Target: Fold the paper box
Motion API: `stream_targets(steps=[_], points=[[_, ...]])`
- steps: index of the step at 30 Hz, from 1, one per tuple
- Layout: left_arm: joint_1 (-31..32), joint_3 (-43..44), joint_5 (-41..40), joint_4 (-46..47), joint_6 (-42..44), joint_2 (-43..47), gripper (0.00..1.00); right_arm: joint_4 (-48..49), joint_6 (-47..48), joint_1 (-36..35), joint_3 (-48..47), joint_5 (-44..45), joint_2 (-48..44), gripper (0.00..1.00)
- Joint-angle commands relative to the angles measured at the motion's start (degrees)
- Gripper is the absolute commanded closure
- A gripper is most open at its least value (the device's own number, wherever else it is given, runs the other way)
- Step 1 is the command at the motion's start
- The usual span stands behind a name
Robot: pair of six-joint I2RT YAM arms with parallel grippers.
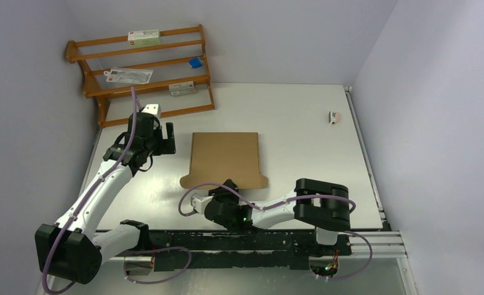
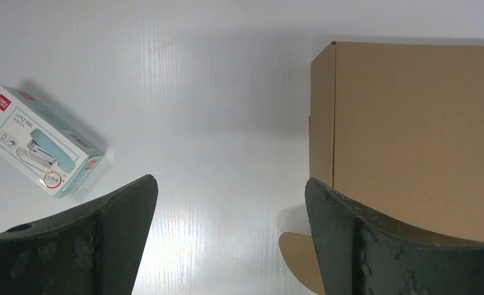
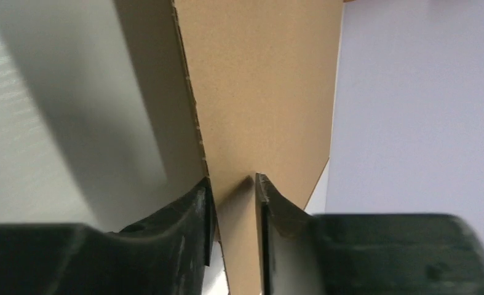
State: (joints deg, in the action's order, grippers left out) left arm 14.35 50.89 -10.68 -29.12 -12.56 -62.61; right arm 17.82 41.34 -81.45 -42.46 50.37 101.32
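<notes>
Cardboard risk first: the paper box (image 1: 225, 157) lies in the middle of the counter (image 1: 307, 141) with nothing bracing it. A lift at its near edge may drag the whole piece or bend it off the score line, and a shallow pinch could slip.

Right gripper (image 3: 233, 182): narrow, fingers either side of a near-edge panel, cardboard filling the gap. Reads as a pinch.

Left gripper (image 2: 230, 184): spread wide, holding and touching nothing, hovering over the counter just left of the box. A small white packet (image 2: 42, 150) lies nearby.
</notes>
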Motion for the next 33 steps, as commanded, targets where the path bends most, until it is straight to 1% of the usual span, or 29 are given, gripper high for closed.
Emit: stream_targets(steps=[1,3,5,9,14,18,22,27,33], points=[[0.27,0.13,0.8,-0.29,1.03,1.91,0.07,6.51,3.19,-0.32,0.15,4.22,0.39,0.78],[0.3,0.08,1.0,-0.2,1.06,2.22,0.07,5.27,2.79,-0.32,-0.24,4.26,-1.53,0.94],[0.33,0.08,1.65,0.06,0.91,2.54,0.08,2.58,1.2,-0.28,-1.14,3.56,-3.81,1.0],[0.33,0.88,4.39,0.66,0.5,3.2,0.08,-7.13,-2.73,0.21,-4.26,-0.45,-8.91,1.0],[0.33,5.85,5.5,-2.62,-0.46,4.13,0.08,-22.03,-7.44,1.96,-10.63,-5.81,-14.67,1.0],[0.33,10.26,7.74,-6.49,-1.02,5.76,0.09,-34.65,-11.36,4.28,-17.02,-14.02,-18.09,1.0],[0.33,13.89,8.73,-9.54,-0.08,8.12,0.08,-46.99,-13.86,6.37,-24.33,-21.09,-19.45,1.0],[0.33,18.4,9.64,-13.69,2.03,10.17,0.07,-56.89,-15.84,12.78,-31.92,-32.18,-20.44,1.0],[0.33,20.05,13.65,-16.04,3.12,10.91,0.07,-65.62,-15.5,18.91,-39.95,-38.95,-19.48,1.0]])
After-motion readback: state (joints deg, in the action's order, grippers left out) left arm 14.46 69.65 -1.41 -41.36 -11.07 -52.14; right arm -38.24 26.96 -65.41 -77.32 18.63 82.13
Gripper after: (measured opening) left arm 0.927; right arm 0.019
